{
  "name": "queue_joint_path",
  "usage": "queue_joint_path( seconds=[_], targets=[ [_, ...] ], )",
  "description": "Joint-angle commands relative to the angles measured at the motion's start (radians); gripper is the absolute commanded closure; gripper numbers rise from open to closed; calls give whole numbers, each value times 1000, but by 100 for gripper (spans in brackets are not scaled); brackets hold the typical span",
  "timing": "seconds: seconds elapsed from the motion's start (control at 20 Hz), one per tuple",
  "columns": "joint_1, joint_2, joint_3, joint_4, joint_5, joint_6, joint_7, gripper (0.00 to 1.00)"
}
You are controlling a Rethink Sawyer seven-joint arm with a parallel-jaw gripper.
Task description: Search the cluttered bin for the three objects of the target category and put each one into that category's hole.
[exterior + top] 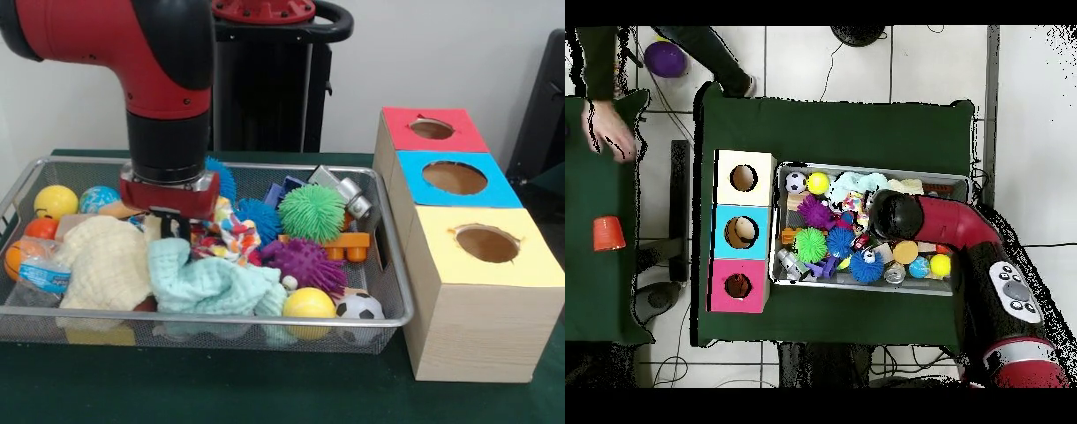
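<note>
Mint-green cloth (210,284) lies bunched in the wire bin (388,265) near its front rim, spread mostly sideways, with no clear pointing end. The gripper (169,223) hangs directly above the cloth's back edge, just touching it; whether it is released or clenched cannot be told. The yellow-topped box hole (486,243) lies well beyond the bin's end.

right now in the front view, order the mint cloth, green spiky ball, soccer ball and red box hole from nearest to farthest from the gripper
1. Mint cloth, just below the gripper at the bin's front.
2. Green spiky ball, off to the picture's right, mid-bin.
3. Soccer ball, in the bin's front right corner.
4. Red box hole, outside the bin, at the far right.
</note>
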Motion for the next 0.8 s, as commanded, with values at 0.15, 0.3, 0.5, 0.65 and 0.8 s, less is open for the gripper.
queue_joint_path(
  seconds=[0.15,0.3,0.5,0.65,0.8],
  targets=[
    [-56,82,99,-55,-145,142,-303,100],
    [-45,76,75,-69,-193,195,-327,100],
    [-34,52,52,-73,-245,267,-367,100],
    [-33,67,46,-94,-286,278,-380,100],
    [-45,66,42,-120,-327,317,-426,100]
  ],
)
